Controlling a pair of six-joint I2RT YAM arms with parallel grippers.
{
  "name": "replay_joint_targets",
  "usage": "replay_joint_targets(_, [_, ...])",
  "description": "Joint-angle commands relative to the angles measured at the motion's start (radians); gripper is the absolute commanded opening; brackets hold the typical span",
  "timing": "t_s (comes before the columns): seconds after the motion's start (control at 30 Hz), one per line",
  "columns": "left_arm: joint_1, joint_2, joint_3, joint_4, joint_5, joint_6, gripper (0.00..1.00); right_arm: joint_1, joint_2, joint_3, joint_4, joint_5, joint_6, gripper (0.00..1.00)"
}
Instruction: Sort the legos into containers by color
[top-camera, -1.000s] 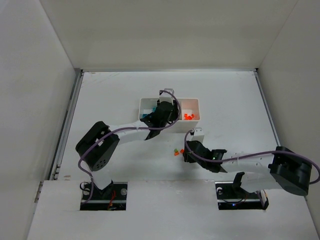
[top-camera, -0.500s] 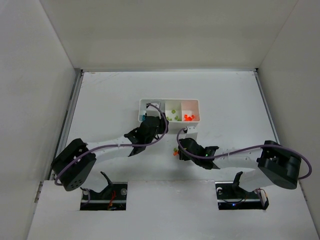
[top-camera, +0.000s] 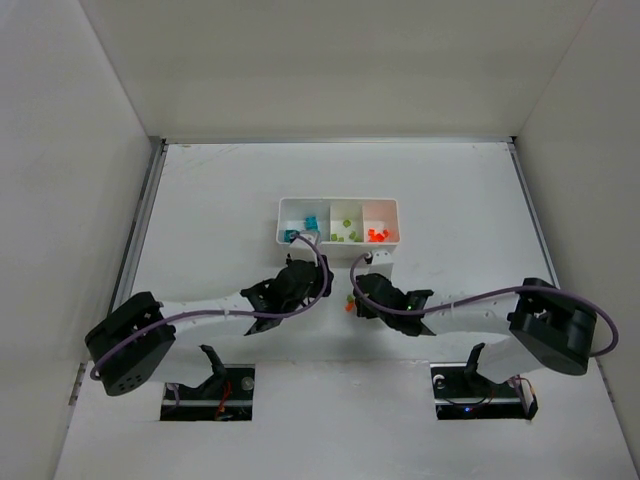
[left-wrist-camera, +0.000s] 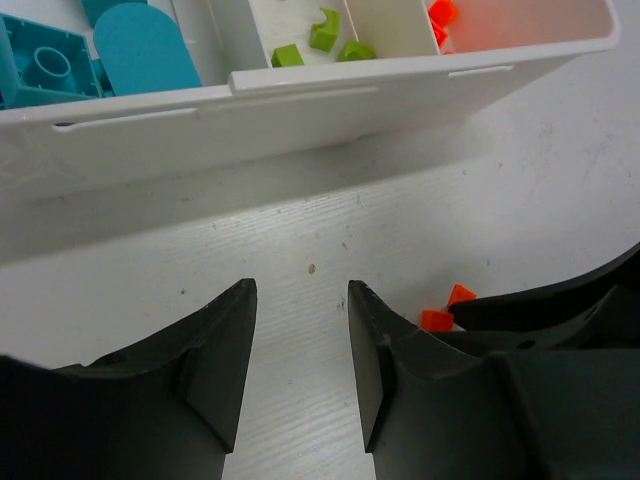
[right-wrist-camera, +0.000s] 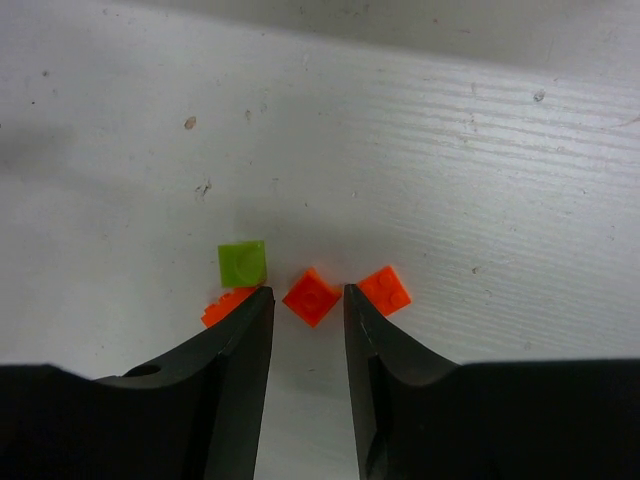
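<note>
Several loose legos lie on the table in front of the tray. In the right wrist view, an orange lego (right-wrist-camera: 312, 296) sits between the tips of my right gripper (right-wrist-camera: 305, 292), which is open; its right corner is close to one finger. A green lego (right-wrist-camera: 242, 263) and two more orange legos (right-wrist-camera: 385, 289) (right-wrist-camera: 222, 305) lie beside it. My left gripper (left-wrist-camera: 300, 290) is open and empty over bare table, short of the white tray (left-wrist-camera: 300, 110). The containers hold teal legos (left-wrist-camera: 45, 65) on the left, green legos (left-wrist-camera: 323, 30) in the middle and orange legos (left-wrist-camera: 443, 12) on the right.
From above, the tray (top-camera: 338, 243) sits mid-table, with my left gripper (top-camera: 312, 282) and right gripper (top-camera: 358, 298) close together just in front of it. The right gripper's dark body shows at the right edge of the left wrist view, next to two orange legos (left-wrist-camera: 437, 320).
My left arm has drawn back from over the tray to the table in front of it. My right gripper has edged left and forward, onto the loose legos.
</note>
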Motion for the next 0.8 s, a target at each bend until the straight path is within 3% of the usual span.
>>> replay_joint_targets(0.0, [-0.013, -0.035, -0.012, 0.013, -0.022, -0.026, 0.39, -0.005, 0.024, 0.04, -0.022, 0.028, 0.001, 0.39])
replay_joint_targets(0.2, [-0.024, -0.087, -0.038, 0.002, -0.031, -0.033, 0.39, -0.004, 0.015, 0.032, -0.023, 0.041, 0.01, 0.28])
replay_joint_targets(0.5, [-0.09, -0.095, -0.047, 0.015, -0.023, -0.032, 0.39, -0.01, -0.214, 0.046, -0.127, 0.065, -0.013, 0.26])
replay_joint_targets(0.63, [-0.146, -0.072, -0.036, 0.028, -0.032, -0.015, 0.39, -0.114, -0.301, 0.092, -0.12, 0.053, -0.128, 0.26])
replay_joint_targets(0.77, [-0.186, -0.029, -0.016, 0.044, -0.02, -0.003, 0.4, -0.254, -0.283, 0.169, -0.079, 0.009, -0.229, 0.26])
